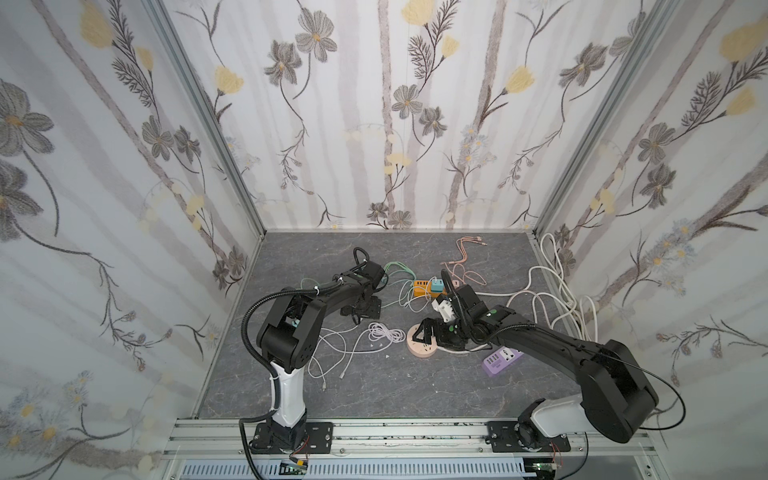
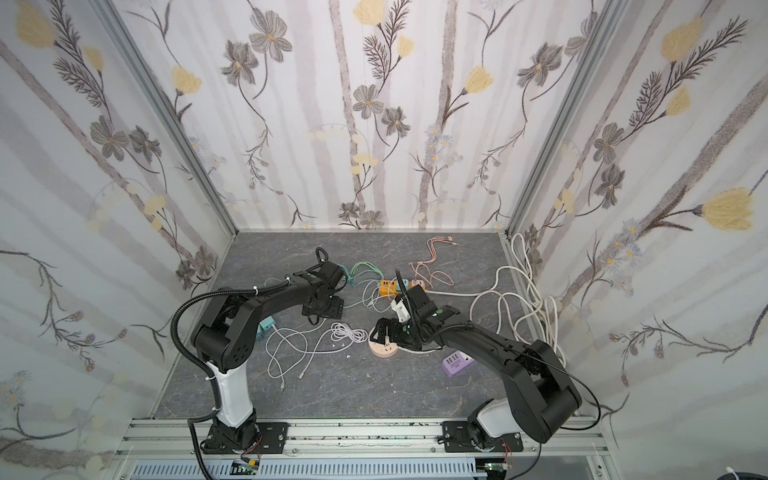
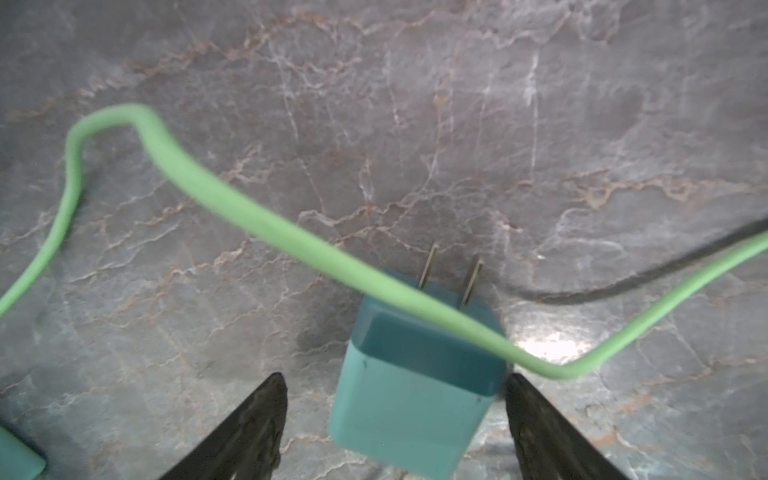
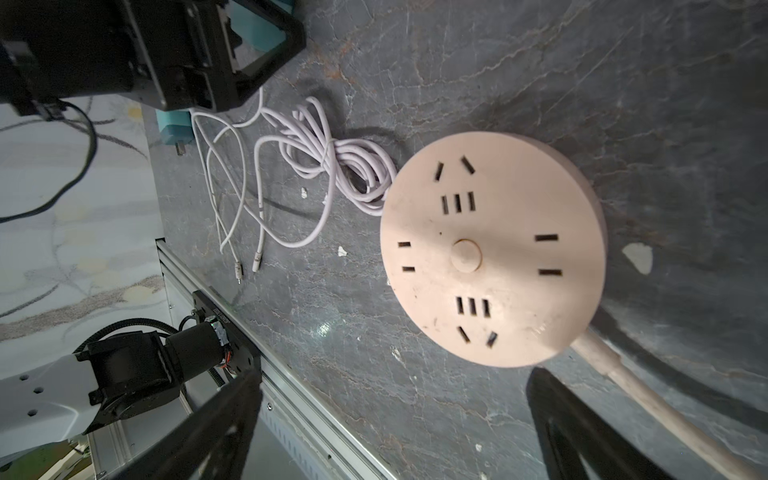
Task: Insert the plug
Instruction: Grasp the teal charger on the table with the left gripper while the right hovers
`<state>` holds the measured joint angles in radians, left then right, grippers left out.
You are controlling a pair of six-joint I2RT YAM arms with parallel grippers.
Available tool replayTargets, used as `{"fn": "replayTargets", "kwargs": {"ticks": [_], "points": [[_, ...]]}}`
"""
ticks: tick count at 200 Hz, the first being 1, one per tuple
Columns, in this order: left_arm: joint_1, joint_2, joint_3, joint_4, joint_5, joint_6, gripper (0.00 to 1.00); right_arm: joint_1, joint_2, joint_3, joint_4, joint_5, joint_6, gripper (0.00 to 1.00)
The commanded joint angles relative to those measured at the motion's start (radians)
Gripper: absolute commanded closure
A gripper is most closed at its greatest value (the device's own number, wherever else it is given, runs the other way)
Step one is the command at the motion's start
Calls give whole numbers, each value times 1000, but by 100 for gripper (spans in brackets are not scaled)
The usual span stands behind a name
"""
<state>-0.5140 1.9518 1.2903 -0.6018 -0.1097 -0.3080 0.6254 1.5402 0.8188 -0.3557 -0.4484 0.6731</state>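
Note:
A teal plug (image 3: 411,399) with two flat prongs lies on the grey marble table between the fingers of my left gripper (image 3: 395,376). One finger (image 3: 523,399) touches its side and the other stands a gap away, so the gripper is open around it. A green cable (image 3: 257,216) crosses over the plug. In both top views the left gripper (image 1: 361,309) (image 2: 324,309) hides the plug. The round pink socket (image 4: 490,249) (image 1: 417,353) lies flat, slots up. My right gripper (image 4: 392,374) (image 1: 424,332) hangs just above it, open and empty.
A coiled white USB cable (image 1: 382,334) lies between the arms. A purple power strip (image 1: 500,357) sits by the right arm, an orange strip (image 1: 422,286) farther back. Thick white cords (image 1: 552,291) pile at the right wall. Another teal adapter (image 2: 266,326) lies under the left arm.

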Motion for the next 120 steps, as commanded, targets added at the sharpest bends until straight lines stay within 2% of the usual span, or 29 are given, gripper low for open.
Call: {"fn": "replayTargets", "kwargs": {"ticks": [1, 50, 103, 120], "points": [[3, 26, 16, -30, 2, 40, 20, -4, -47, -22, 12, 94, 29, 1], [11, 35, 48, -73, 4, 63, 38, -10, -120, -50, 4, 185, 44, 1], [16, -37, 35, -87, 13, 58, 75, -12, -152, -52, 15, 221, 43, 1], [16, -68, 39, -94, 32, 50, 84, -12, -163, -56, 38, 211, 31, 1]]}}
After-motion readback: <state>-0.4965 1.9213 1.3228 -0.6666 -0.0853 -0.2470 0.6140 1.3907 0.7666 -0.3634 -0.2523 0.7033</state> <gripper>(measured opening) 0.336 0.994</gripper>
